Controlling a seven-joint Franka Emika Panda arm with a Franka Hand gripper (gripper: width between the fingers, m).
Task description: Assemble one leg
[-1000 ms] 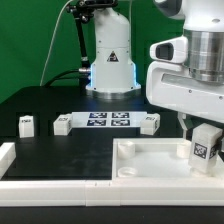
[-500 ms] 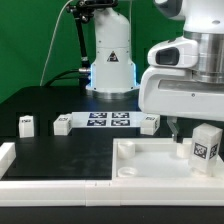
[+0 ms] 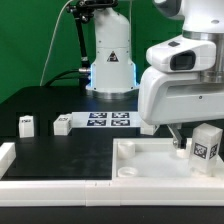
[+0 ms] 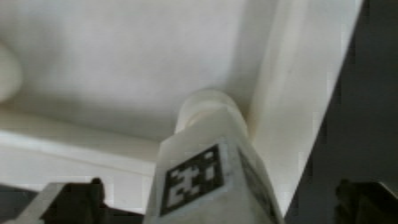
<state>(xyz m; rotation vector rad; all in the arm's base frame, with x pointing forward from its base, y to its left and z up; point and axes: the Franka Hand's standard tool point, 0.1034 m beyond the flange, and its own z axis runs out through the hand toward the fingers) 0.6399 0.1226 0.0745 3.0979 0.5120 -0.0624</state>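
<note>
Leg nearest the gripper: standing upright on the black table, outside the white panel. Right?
No. That leg is standing upright, but inside the white panel, near its corner on the exterior view's right, not on the black table. The exterior view shows it.

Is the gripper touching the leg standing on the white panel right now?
Apart. The wrist view shows the leg standing between the open fingertips of the gripper, with a visible gap on each side.
</note>
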